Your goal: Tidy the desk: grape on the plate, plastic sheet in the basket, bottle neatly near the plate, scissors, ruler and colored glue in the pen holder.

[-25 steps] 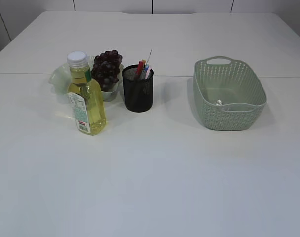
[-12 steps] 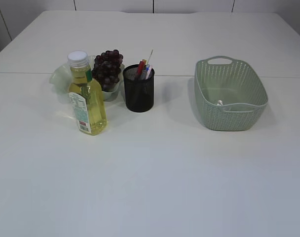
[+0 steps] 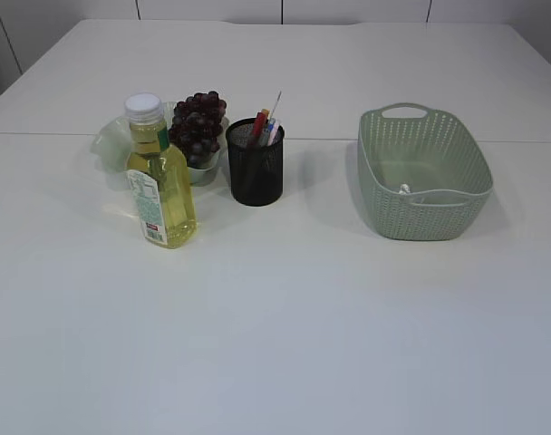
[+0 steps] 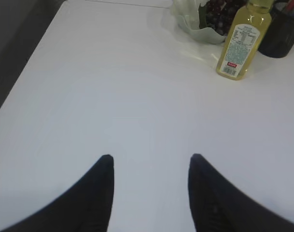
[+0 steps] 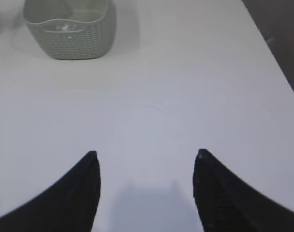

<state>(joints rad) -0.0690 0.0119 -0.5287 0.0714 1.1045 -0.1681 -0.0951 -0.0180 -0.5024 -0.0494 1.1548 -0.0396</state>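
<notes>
1. The grapes (image 3: 198, 125) lay heaped on the pale plate (image 3: 108, 143) at the far left of the table (image 3: 285, 308), a placement consistent with the task's first requirement.
2. The bottle (image 3: 160, 181), upright and filled with yellow liquid, stood just in front of the plate and close to it; in the left wrist view it appeared as the bottle (image 4: 242, 40) beside the plate's wavy rim (image 4: 200, 33). Its position was judged to satisfy "near the plate".
3. The black mesh pen holder (image 3: 255, 163) stood just to the right of the plate, apart from the bottle. Several thin coloured items (image 3: 265, 125) projected from its mouth; which of these were scissors, ruler or glue could not be told.
4. The green basket (image 3: 423, 172) stood well apart, on the right. A pale, translucent object (image 3: 405, 190) lay on its floor, presumably the plastic sheet; the right wrist view showed the same basket (image 5: 69, 30) with a faint glint inside.
5. The left gripper (image 4: 151, 164) hovered over bare table, jaws parted about halfway and holding nothing.
6. The right gripper (image 5: 146, 162) likewise hovered with jaws parted somewhat wider, empty.
7. Nothing loose was seen on the table, so the tidying was judged essentially complete.
</notes>
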